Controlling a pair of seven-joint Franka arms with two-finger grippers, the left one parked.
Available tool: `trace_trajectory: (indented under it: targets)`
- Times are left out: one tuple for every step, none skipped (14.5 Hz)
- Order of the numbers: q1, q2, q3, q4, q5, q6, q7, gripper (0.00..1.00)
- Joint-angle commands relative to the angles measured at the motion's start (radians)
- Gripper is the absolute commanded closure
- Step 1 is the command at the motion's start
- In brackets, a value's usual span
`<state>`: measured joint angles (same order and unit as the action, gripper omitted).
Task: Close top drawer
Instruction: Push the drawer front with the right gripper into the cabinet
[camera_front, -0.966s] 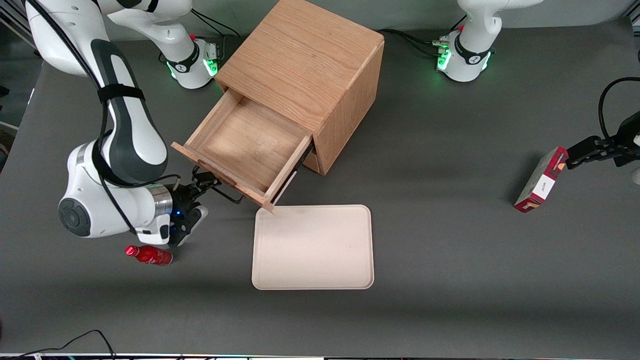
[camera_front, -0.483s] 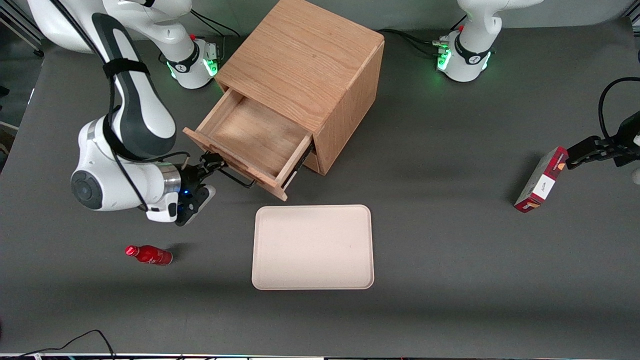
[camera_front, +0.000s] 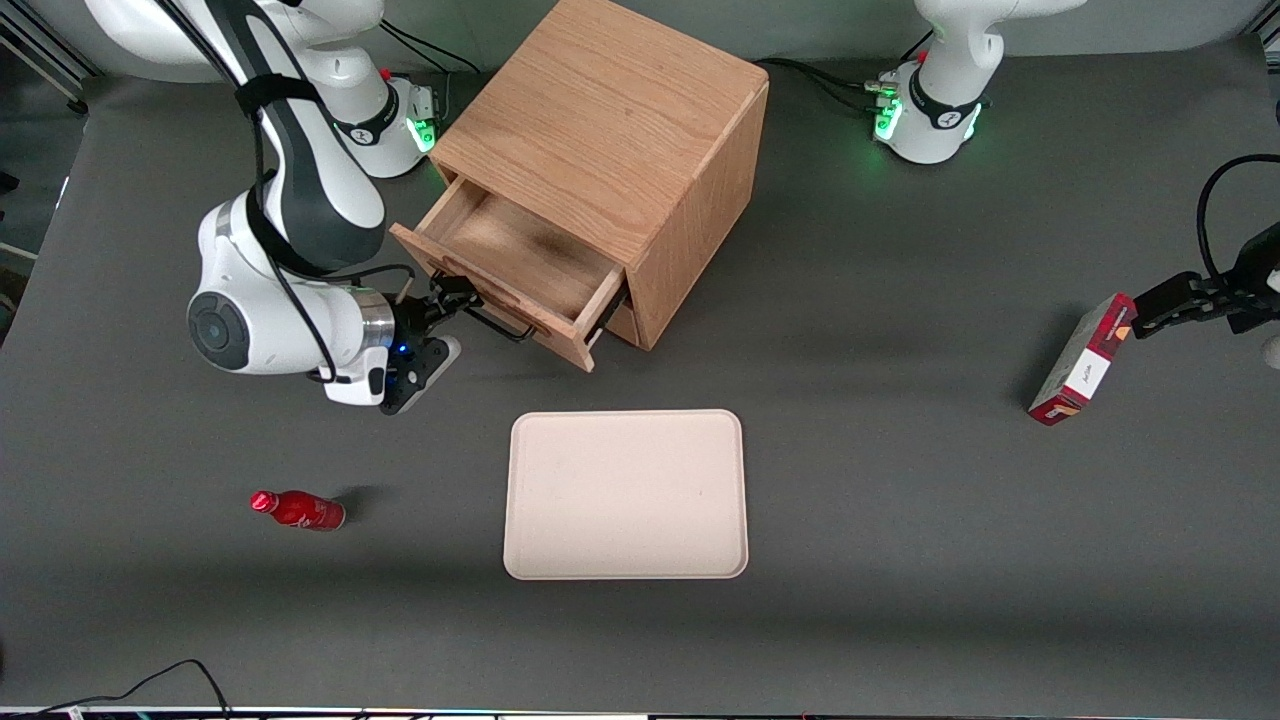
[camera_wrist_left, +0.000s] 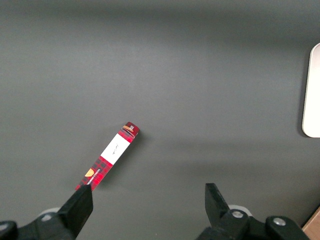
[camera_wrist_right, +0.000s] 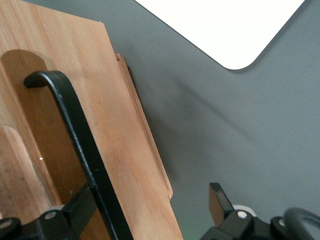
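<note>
The top drawer (camera_front: 510, 262) of the light-oak cabinet (camera_front: 600, 110) stands partly pulled out, its inside bare. Its flat front (camera_front: 492, 308) carries a thin black wire handle (camera_front: 503, 326). My right gripper (camera_front: 447, 303) is at the drawer's front, at the handle's end. In the right wrist view the gripper (camera_wrist_right: 149, 202) is open: the drawer front (camera_wrist_right: 110, 115) and the black handle (camera_wrist_right: 75, 125) stand between the fingers, the handle close against one finger (camera_wrist_right: 80, 205). The lower drawer is hidden under the top one.
A beige tray (camera_front: 625, 495) lies nearer the front camera than the cabinet, and shows in the right wrist view (camera_wrist_right: 225, 25). A red bottle (camera_front: 297, 509) lies on the table toward the working arm's end. A red box (camera_front: 1083, 360) stands toward the parked arm's end.
The top drawer has slid steadily into the cabinet, from far out to about half out. My gripper and arm have moved with its front toward the cabinet.
</note>
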<state>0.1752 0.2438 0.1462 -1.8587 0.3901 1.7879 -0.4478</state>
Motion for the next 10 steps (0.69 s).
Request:
trace_trajectory:
  targets:
    - [0.001, -0.103, 0.018, -0.128, 0.032, 0.041, 0.024, 0.00]
    - [0.001, -0.121, 0.019, -0.149, 0.042, 0.042, 0.026, 0.00]
    - [0.001, -0.142, 0.021, -0.180, 0.056, 0.057, 0.026, 0.00]
    - [0.001, -0.164, 0.038, -0.206, 0.067, 0.068, 0.026, 0.00]
    - [0.001, -0.175, 0.045, -0.223, 0.072, 0.074, 0.027, 0.00]
    - [0.001, -0.187, 0.052, -0.231, 0.072, 0.077, 0.049, 0.00]
    - [0.001, -0.193, 0.068, -0.237, 0.072, 0.079, 0.076, 0.00]
    - [0.000, -0.201, 0.091, -0.237, 0.072, 0.081, 0.098, 0.00]
    - [0.001, -0.205, 0.101, -0.240, 0.072, 0.081, 0.122, 0.00]
    - [0.001, -0.210, 0.110, -0.243, 0.073, 0.082, 0.141, 0.00]
